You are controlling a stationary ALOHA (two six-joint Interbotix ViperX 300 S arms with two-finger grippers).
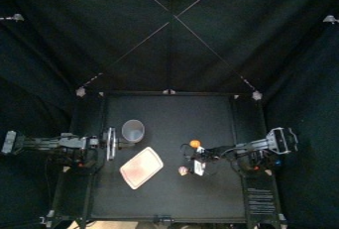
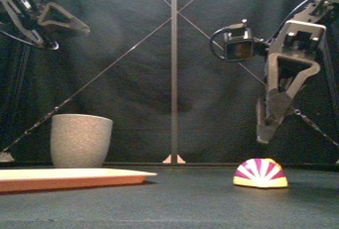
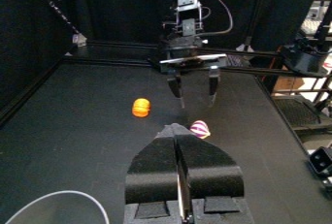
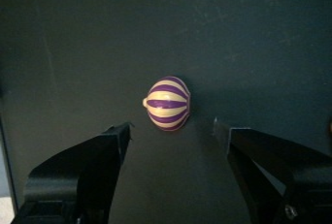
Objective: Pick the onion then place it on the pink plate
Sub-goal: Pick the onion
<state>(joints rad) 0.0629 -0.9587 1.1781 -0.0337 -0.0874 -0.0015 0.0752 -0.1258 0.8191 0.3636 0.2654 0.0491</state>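
Jaws spread, the right gripper (image 4: 169, 137) hangs directly above the striped onion (image 2: 261, 173), right of the desk's middle near the pink plate (image 1: 141, 168), its narrow width between them; the left gripper (image 3: 183, 145), jaws pressed together, sits farther off.

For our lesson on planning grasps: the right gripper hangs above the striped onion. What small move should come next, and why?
Probably lower the right gripper straight down around the onion: the wrist view shows its open jaws flanking the onion, while the front view shows it hanging above it, not yet touching.
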